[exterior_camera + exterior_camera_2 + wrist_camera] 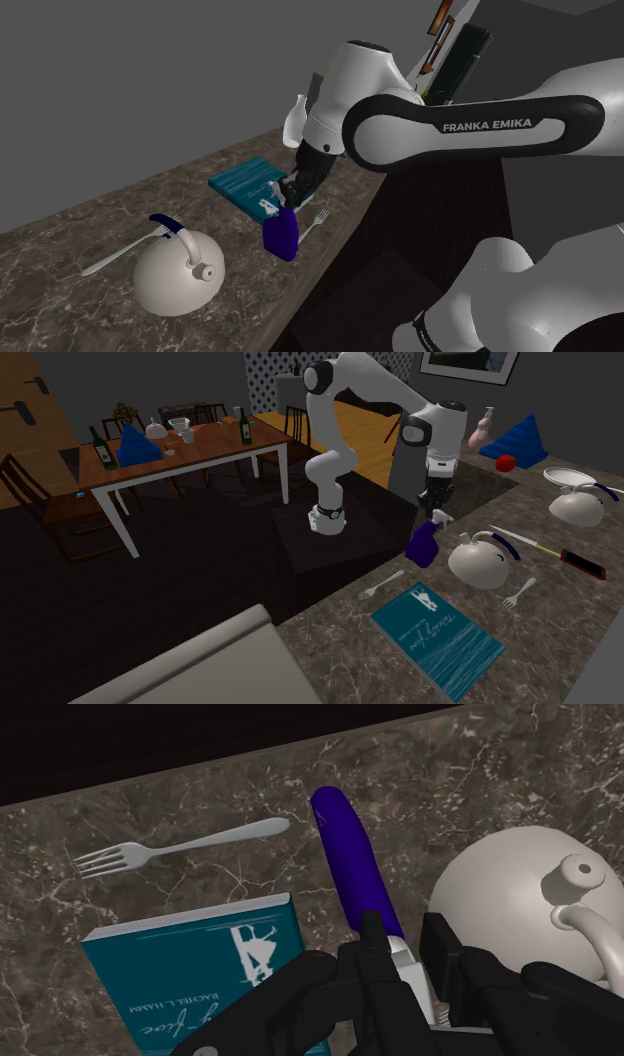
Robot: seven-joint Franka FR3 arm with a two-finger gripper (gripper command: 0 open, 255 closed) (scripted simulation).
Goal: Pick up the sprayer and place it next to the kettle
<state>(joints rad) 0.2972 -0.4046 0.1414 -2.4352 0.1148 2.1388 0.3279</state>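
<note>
A purple sprayer bottle [282, 237] with a white spray head stands near the counter's front edge, between a teal book and a white kettle [178, 276]. My black gripper [291, 190] is shut on the sprayer's white head from above. In the wrist view the fingers [371, 940] clasp the white head, and the purple body [355, 864] runs away from them. There the kettle [510, 894] lies right beside the bottle. From the second exterior view the sprayer [424, 544] hangs under the gripper [437, 508], just left of the kettle [480, 560]. Whether its base touches the counter I cannot tell.
A teal book [436, 638] and a fork [380, 590] lie on the marble counter [330, 642]. Past the kettle are a second fork [518, 594], a knife [530, 543], another white kettle [578, 507] and a plate [572, 476]. A dining table [190, 452] stands across the room.
</note>
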